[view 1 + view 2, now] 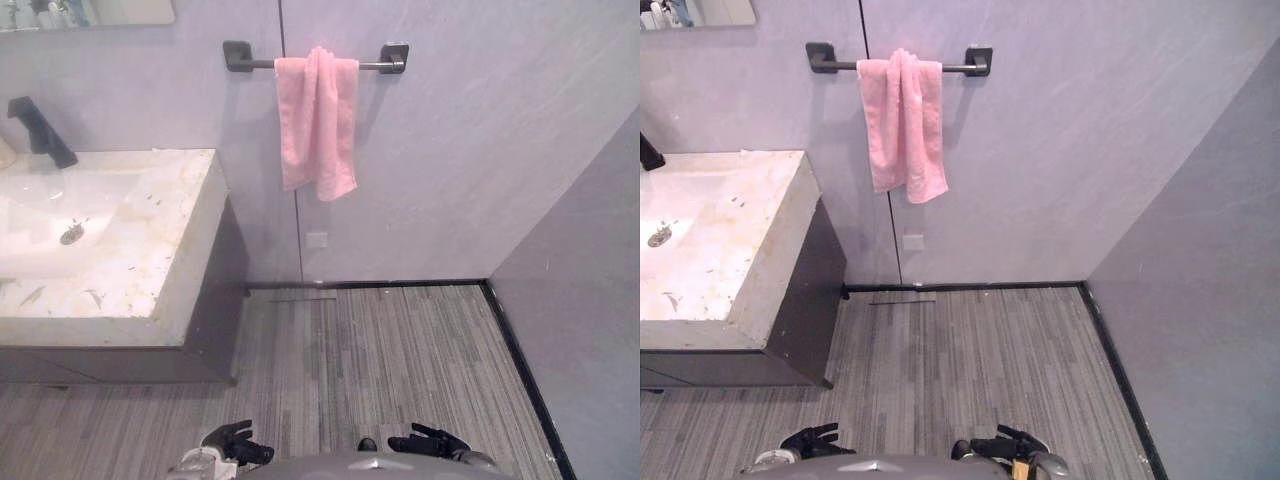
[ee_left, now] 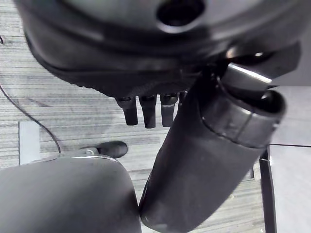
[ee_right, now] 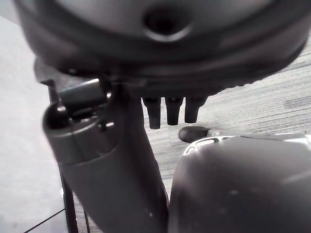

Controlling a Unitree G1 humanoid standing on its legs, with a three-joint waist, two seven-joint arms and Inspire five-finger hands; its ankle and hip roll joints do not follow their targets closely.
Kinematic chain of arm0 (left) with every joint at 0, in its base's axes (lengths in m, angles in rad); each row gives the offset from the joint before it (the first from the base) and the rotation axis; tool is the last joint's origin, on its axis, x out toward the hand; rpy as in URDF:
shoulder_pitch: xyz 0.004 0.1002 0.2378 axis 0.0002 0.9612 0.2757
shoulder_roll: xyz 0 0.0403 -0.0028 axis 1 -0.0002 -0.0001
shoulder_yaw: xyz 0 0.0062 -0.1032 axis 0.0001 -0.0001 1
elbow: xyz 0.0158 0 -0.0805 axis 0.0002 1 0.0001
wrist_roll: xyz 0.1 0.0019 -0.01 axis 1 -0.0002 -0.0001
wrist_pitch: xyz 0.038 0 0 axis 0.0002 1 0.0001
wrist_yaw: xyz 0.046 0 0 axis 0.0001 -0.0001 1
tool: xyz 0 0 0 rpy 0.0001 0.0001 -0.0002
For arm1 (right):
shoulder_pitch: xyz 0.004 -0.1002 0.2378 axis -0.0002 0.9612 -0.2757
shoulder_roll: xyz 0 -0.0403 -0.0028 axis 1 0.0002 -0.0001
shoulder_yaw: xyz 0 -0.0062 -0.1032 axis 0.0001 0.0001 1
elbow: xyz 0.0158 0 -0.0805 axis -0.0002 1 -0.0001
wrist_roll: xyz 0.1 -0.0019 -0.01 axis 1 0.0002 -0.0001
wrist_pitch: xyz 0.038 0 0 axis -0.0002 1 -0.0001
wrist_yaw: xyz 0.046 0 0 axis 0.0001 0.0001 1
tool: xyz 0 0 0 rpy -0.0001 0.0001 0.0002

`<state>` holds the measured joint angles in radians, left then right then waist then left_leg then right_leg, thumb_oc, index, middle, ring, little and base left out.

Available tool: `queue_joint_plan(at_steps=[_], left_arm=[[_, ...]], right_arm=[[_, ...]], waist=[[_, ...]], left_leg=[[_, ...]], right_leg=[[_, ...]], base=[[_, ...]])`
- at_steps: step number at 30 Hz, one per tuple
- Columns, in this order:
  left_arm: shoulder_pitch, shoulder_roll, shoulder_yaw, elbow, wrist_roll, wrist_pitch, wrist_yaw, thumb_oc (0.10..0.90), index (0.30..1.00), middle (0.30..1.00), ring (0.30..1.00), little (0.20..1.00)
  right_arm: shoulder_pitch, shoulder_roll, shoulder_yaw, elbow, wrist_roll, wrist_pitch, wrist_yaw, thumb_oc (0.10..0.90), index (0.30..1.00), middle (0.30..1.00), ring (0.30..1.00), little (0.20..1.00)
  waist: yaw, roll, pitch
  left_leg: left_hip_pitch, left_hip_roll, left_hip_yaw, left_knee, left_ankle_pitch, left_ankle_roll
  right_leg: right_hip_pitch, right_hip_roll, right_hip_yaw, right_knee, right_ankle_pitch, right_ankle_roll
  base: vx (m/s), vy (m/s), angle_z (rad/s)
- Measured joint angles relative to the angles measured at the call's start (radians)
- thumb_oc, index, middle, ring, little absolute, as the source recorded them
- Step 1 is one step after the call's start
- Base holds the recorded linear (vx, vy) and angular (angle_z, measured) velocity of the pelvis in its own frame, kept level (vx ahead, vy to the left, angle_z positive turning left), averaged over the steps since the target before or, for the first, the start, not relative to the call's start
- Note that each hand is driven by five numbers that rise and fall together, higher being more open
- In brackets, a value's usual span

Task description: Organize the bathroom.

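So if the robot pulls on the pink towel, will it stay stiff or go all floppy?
Probably floppy: the towel hangs in soft folds over the bar. It likely slides off easily, since it is only draped there. It looks light too, being thin cloth.

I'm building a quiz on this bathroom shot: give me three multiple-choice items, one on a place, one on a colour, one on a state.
1. Where is the towel?
A. on the floor
B. on the wall bar
C. in the sink

2. What colour is the towel?
A. pink
B. white
C. blue

3. What are the left robot hand and the right robot hand holding?
A. the towel
B. a bottle
C. nothing

Answers: 1 B, it drapes over the bar; 2 A, the cloth is plainly pink; 3 C, both hang low with relaxed fingers over bare floor.
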<state>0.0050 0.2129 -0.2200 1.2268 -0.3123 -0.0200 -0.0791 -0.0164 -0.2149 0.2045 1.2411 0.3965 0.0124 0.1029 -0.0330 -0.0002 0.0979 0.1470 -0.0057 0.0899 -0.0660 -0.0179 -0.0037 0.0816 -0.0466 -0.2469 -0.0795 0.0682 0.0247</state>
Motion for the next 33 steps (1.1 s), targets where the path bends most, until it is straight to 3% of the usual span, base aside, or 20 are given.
queue_joint_plan(at_steps=[33], left_arm=[[-0.005, 0.002, -0.002, 0.000, -0.012, -0.024, 0.006, 0.800, 0.900, 0.900, 0.900, 0.900]], right_arm=[[-0.003, 0.002, 0.005, -0.001, -0.022, -0.021, 0.006, 0.800, 0.900, 0.900, 0.900, 0.900]], waist=[[0.000, -0.009, 0.006]], left_leg=[[0.000, 0.000, 0.001, 0.004, -0.002, -0.001]], right_leg=[[0.002, 0.000, 0.000, 0.000, 0.000, 0.000]], base=[[0.00, 0.000, 0.00]])
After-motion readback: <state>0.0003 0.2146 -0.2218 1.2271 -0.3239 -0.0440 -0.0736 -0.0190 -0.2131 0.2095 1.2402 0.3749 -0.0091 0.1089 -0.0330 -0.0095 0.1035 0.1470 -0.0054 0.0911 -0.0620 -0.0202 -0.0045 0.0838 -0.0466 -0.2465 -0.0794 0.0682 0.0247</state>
